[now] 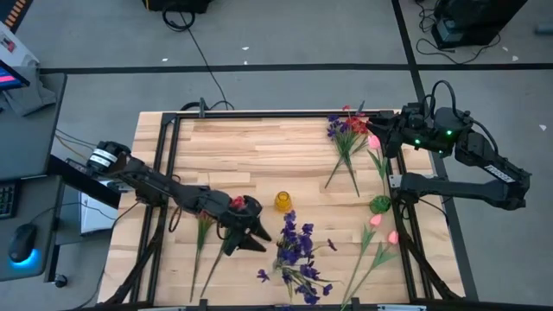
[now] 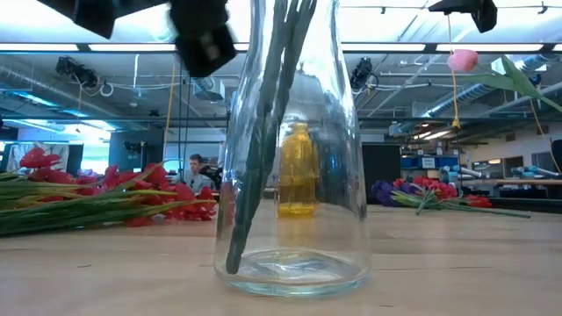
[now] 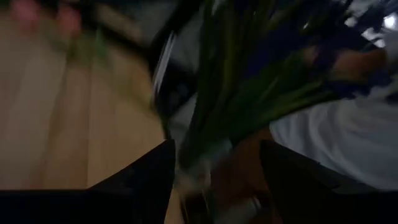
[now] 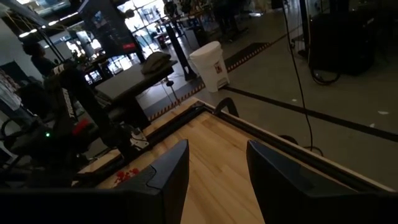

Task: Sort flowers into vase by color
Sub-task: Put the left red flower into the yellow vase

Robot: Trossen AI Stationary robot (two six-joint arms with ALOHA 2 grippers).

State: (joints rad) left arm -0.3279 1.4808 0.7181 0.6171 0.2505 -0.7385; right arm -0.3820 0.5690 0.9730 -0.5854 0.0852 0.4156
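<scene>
A clear glass vase stands near the table's near edge with dark purple sprigs in it, stems down to its floor. My left gripper is open just left of those stems, above the vase neck. A pink tulip bud stands high on a leaning stem that runs down toward the small green vase. My right gripper hovers open beside that bud at the far right, with nothing between its fingers. A yellow vase stands mid-table. My left gripper: its open fingers are both left of the purple sprigs' green stems. The blurred wrist view does not show whether either finger touches them.
Red sprigs lie on the table left of the clear vase. A mixed red and purple bunch lies near the far edge. Pink tulips lie near the right edge. A black frame rail borders the wooden top.
</scene>
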